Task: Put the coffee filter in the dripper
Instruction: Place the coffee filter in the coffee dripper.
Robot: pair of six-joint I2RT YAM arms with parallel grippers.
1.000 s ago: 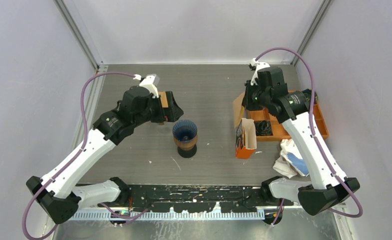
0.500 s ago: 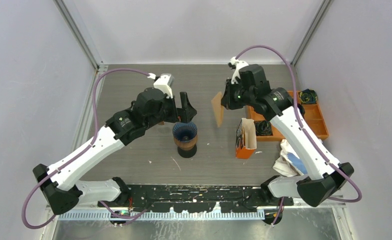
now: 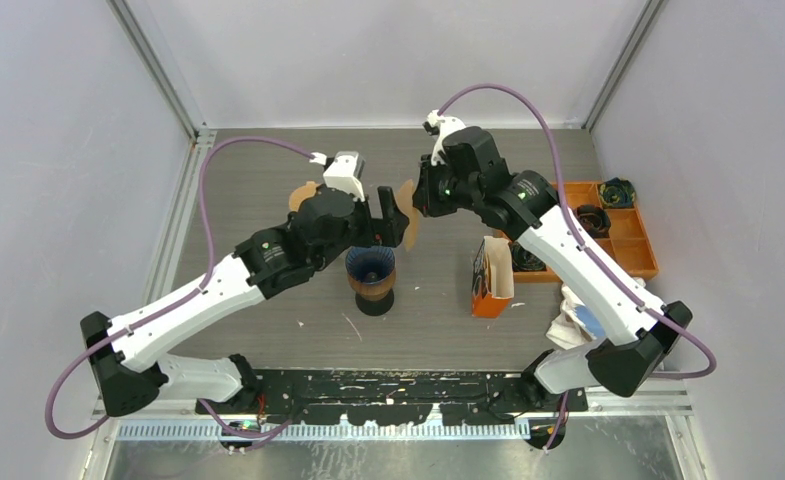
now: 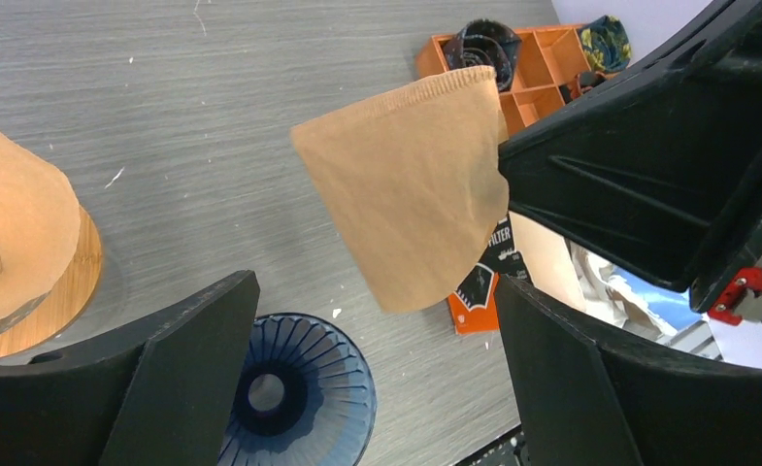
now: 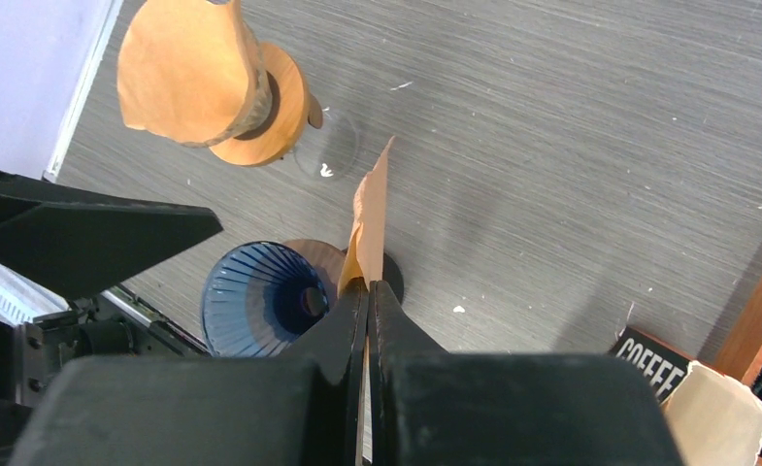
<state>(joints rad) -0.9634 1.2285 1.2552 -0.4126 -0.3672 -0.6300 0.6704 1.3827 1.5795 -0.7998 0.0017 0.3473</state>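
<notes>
A flat brown paper coffee filter (image 3: 408,216) hangs in the air just right of and above the blue ribbed dripper (image 3: 370,264), which stands on a wooden base. My right gripper (image 3: 421,199) is shut on the filter's edge. In the right wrist view the filter (image 5: 370,218) shows edge-on, rising from my closed right gripper (image 5: 367,284), with the dripper (image 5: 260,296) below left. My left gripper (image 3: 382,222) is open over the dripper. In the left wrist view the filter (image 4: 406,194) sits between the spread jaws of my left gripper (image 4: 375,291), untouched, above the dripper (image 4: 294,388).
A second dripper on a wooden ring, with a brown filter (image 3: 303,194) in it, stands behind the left arm. An orange filter box (image 3: 490,276) stands right of the blue dripper. An orange compartment tray (image 3: 636,232) and a crumpled cloth (image 3: 580,316) lie at the right.
My right arm has carried the filter leftward from near the orange box to beside the dripper. My left arm has swung right over the dripper, jaws still open.
</notes>
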